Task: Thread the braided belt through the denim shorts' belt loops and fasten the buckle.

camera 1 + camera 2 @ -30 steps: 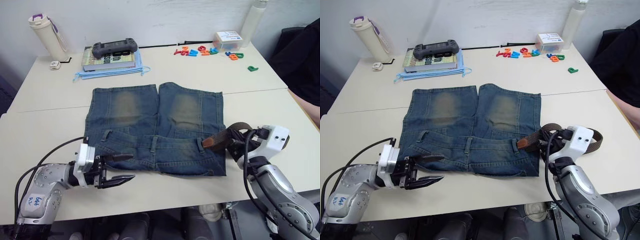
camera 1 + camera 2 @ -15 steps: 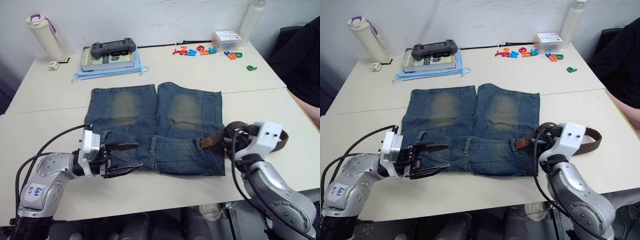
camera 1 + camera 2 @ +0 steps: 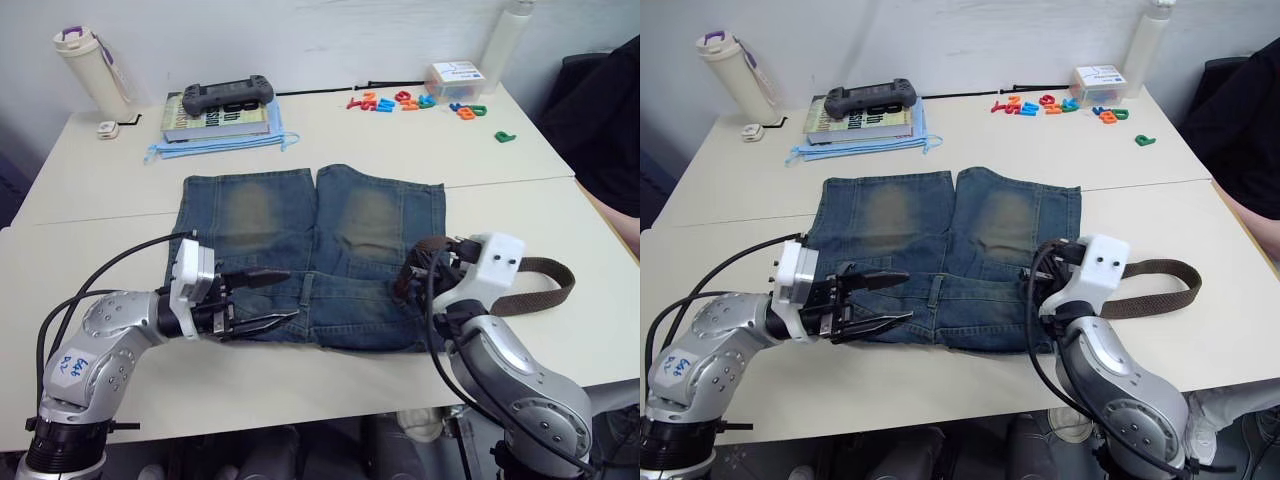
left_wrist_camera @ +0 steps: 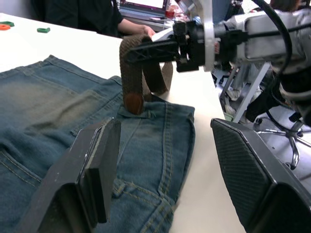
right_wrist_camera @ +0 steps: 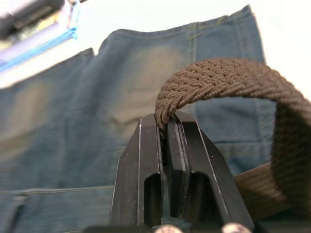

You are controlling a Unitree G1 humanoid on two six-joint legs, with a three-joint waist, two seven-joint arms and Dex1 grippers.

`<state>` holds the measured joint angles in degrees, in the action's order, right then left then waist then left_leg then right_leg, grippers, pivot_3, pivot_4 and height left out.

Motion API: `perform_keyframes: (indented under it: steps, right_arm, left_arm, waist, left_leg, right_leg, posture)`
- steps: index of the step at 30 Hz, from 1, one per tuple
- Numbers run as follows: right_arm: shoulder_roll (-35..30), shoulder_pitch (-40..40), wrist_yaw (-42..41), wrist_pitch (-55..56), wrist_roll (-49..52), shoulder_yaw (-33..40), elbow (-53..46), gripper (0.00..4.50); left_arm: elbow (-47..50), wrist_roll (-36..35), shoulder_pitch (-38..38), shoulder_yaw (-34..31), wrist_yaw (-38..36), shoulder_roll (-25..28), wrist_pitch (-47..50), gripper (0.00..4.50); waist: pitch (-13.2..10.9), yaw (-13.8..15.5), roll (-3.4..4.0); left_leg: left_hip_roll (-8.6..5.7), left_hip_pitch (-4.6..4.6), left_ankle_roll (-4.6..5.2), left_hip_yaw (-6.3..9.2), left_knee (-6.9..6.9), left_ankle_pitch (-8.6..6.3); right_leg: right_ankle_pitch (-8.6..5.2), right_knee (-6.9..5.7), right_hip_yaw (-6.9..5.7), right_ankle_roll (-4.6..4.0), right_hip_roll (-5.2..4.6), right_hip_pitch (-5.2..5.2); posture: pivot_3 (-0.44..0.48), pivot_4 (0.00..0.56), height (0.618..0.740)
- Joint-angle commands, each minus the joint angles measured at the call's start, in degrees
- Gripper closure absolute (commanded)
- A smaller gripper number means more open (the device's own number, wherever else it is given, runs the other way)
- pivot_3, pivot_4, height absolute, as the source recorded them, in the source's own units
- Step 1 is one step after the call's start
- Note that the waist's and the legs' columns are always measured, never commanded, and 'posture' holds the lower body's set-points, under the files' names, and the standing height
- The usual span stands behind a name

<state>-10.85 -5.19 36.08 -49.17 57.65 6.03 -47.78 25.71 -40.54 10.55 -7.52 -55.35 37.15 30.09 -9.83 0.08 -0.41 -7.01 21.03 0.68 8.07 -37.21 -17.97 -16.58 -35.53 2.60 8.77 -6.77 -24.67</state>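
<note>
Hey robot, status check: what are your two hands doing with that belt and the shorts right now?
Right tool shut on braided belt, tan tip at waistband. Left tool open over denim shorts. Buckle unfastened. Nothing in the way.

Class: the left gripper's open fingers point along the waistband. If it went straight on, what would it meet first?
Probably the braided belt held upright by the right gripper, though the left gripper may brush the denim shorts first; its height is unclear.

Office: desks [image 3: 90,250], laptop [image 4: 143,4], swivel chair [image 4: 279,131]

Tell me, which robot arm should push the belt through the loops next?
Probably the right: the right gripper is shut on the braided belt, its tip over the denim shorts waistband. The left gripper is open, holding nothing.
</note>
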Motion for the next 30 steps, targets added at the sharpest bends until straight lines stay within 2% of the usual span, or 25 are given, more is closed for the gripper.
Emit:
perform_keyframes:
  steps: [1, 5, 8, 17, 23, 30]
  right_arm:
    - [-2.6, 4.0, -3.5, 1.3, 2.7, 6.1, 1.1, 4.5]
    - [-5.8, 6.6, -6.8, 3.1, 3.7, 11.6, 3.0, 4.5]
    - [-6.4, 6.7, -7.4, 3.1, 3.7, 11.4, 2.6, 4.5]
    - [-6.5, 5.9, -7.6, 4.0, 1.0, 8.1, 0.4, 4.5]
    - [-9.4, 4.1, -7.4, 3.5, -5.6, 7.0, -1.9, 4.5]
    - [-11.2, 0.2, -6.2, -0.6, -12.3, 0.4, -5.3, 4.5]
  left_arm:
    - [3.7, -2.3, 2.3, 0.7, 2.5, 0.2, 2.5, 1.22]
    - [4.5, -3.0, 4.2, 1.4, 4.3, 0.0, 4.6, 1.22]
    - [4.7, -3.4, 4.5, 1.5, 4.8, 0.0, 5.2, 1.22]
    - [4.9, -3.7, 5.2, 1.9, 5.7, -0.1, 6.2, 1.22]
    - [5.3, -4.1, 5.6, 2.1, 6.2, -0.2, 7.0, 1.22]
    - [5.8, -5.0, 6.8, 2.4, 7.6, -0.4, 8.5, 1.22]
  waist:
    - [0.0, 0.1, -0.01]
    - [0.0, -0.2, 0.04]
    - [0.0, -0.4, 0.05]
    - [0.0, -0.1, 0.05]
    - [0.0, -0.1, 0.05]
    - [0.0, -0.1, 0.04]
  left_leg:
    - [0.0, -0.01, 0.0, 0.01, -0.01, 0.0]
    - [0.0, -0.01, 0.0, 0.0, 0.01, 0.0]
    - [0.17, -0.02, -0.07, -0.15, 0.04, -0.03]
    - [0.35, 0.0, -0.19, -0.15, -0.02, -0.09]
    - [0.35, 0.0, -0.2, -0.15, -0.02, -0.09]
    - [0.37, 0.02, -0.22, -0.16, -0.02, -0.09]
  right_leg:
    - [0.0, 0.03, 0.0, 0.0, 0.01, 0.04]
    - [0.0, 0.02, 0.01, 0.0, 0.03, 0.02]
    - [0.0, -0.05, 0.13, -0.01, 0.15, -0.11]
    - [-0.03, -0.04, 0.09, -0.15, 0.27, -0.12]
    - [-0.03, -0.06, 0.09, -0.15, 0.28, -0.14]
    - [-0.03, -0.06, 0.08, -0.16, 0.28, -0.17]
  posture:
    - [0.0, 0.15, 0.714]
    - [0.0, 0.15, 0.714]
    - [0.0, 0.15, 0.714]
    - [0.0, 0.15, 0.714]
    - [0.0, 0.15, 0.714]
    - [0.0, 0.15, 0.714]
